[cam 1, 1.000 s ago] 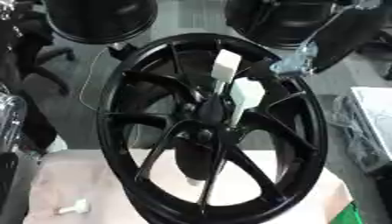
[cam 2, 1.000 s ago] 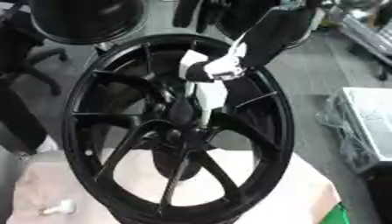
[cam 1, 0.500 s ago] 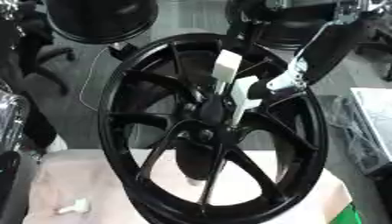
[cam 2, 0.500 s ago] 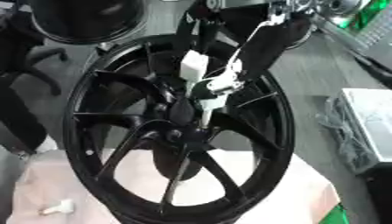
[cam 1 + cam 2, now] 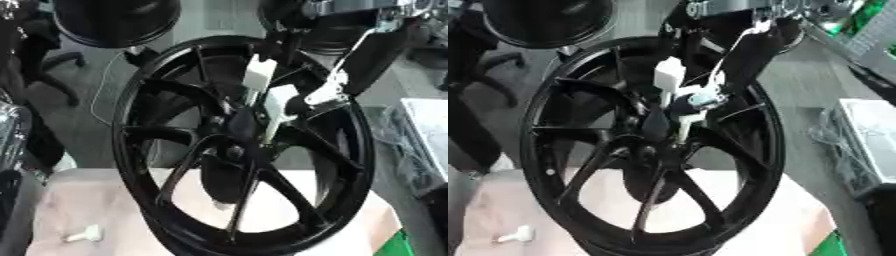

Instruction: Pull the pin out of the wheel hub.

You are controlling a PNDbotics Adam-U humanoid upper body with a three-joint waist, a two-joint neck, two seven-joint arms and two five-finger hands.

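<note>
right hand reaches lower, now above the hub
since a second ago it has dropped from the wheel's one o'clock rim toward centre, pale fingers pointing at the hub; grip unclear, and i cannot make out the pin.

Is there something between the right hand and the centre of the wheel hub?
A white block-headed piece stands between them. The right hand comes down from the upper right, and its pale fingers are up at the white pieces above the hub of the black wheel. The pin cannot be made out.
</note>
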